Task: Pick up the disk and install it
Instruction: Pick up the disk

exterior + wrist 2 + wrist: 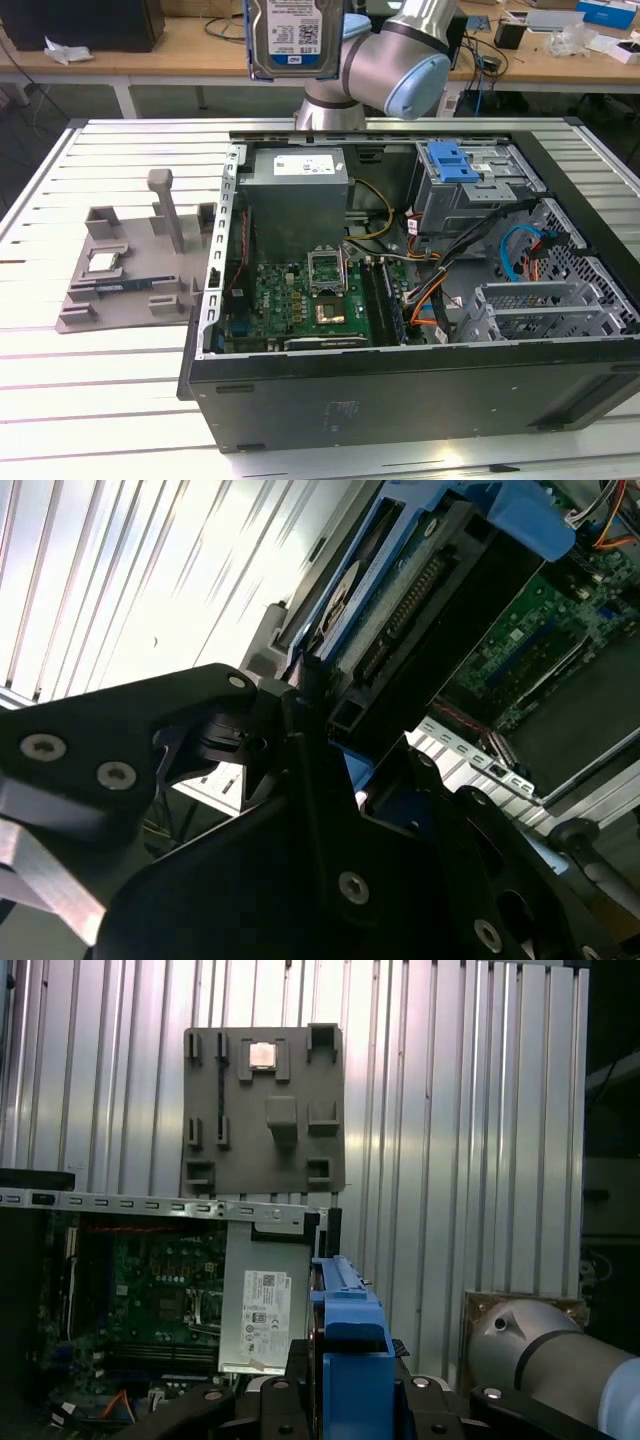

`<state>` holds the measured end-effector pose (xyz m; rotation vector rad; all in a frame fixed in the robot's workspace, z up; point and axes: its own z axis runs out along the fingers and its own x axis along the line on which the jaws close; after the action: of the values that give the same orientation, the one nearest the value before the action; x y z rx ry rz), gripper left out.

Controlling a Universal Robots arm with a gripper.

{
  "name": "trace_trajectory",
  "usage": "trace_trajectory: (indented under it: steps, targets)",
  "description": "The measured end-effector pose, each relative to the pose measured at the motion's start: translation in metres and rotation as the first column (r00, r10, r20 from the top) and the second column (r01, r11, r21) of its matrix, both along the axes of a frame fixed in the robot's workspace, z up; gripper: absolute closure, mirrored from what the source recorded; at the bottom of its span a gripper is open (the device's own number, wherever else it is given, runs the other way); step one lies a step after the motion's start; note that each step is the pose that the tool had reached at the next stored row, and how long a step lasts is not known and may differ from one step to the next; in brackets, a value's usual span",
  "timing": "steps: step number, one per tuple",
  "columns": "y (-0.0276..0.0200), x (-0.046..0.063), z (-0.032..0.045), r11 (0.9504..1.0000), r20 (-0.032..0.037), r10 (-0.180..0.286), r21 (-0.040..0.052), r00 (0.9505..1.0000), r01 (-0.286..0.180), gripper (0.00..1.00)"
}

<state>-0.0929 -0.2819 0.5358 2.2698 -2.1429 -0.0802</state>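
The disk (292, 35) hangs high above the back of the open computer case (400, 400), label side facing the exterior view, silver body in its blue carrier frame. In the second wrist view my gripper (318, 730) is shut on the disk (400, 590), black fingers clamped on its edge. The first wrist view looks straight down along the disk's blue frame (346, 1320), held between the gripper (346, 1385) fingers over the case's power supply (256, 1320).
A metal drive cage topped by a bare blue bracket (455, 160) sits at the case's back, on the exterior view's right. Beside the case, a grey fixture (130, 270) holds a small square chip (103, 262). A cluttered workbench (560, 45) runs behind the slatted table.
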Motion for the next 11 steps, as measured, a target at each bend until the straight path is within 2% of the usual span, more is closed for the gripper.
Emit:
trace_trajectory:
  steps: [6,10,11]
  targets:
    - [0.0000,0.020,0.0000,1.0000,-0.0010,0.000,0.0000,1.0000,0.000,0.63]
    - [0.0000,0.042,0.0000,1.0000,-0.0023,0.000,0.0000,1.0000,0.000,0.63]
    - [0.0000,0.045,0.0000,1.0000,-0.0023,0.000,-0.0001,1.0000,0.000,0.63]
